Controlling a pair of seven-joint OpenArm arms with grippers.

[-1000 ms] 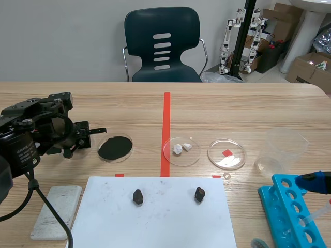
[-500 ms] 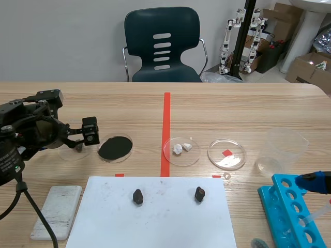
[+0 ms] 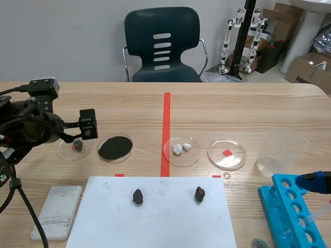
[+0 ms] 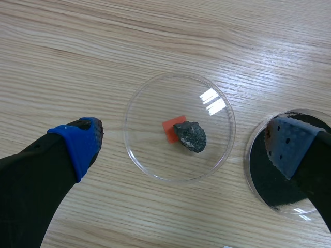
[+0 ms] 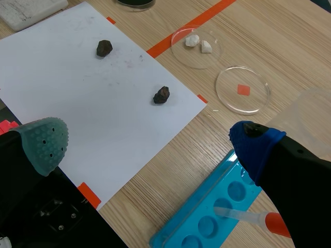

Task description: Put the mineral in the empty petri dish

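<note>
A small dark mineral (image 4: 190,137) lies in a clear petri dish (image 4: 140,155), beside the dish's orange-red mark. My left gripper (image 4: 183,143) hangs open above that dish with nothing between its fingers. From the scene view this dish (image 3: 66,151) stands at the table's left, and the left gripper (image 3: 80,137) hovers just over it. Two more dark minerals (image 3: 137,196) (image 3: 199,194) rest on a white sheet (image 3: 155,222). My right gripper (image 5: 150,144) is open and holds nothing, above the blue tube rack. A clear dish (image 3: 226,154) right of the tape line holds only a red mark.
A dish of black powder (image 3: 115,148) sits right next to the left gripper. Another dish (image 3: 181,151) holds white pieces. A clear beaker (image 3: 282,150) and a blue tube rack (image 3: 292,212) stand at the right. A white slab (image 3: 57,212) lies at the near left.
The left gripper has opened and let the mineral go into the far-left dish. It has since lifted a little and drawn back from the table.
</note>
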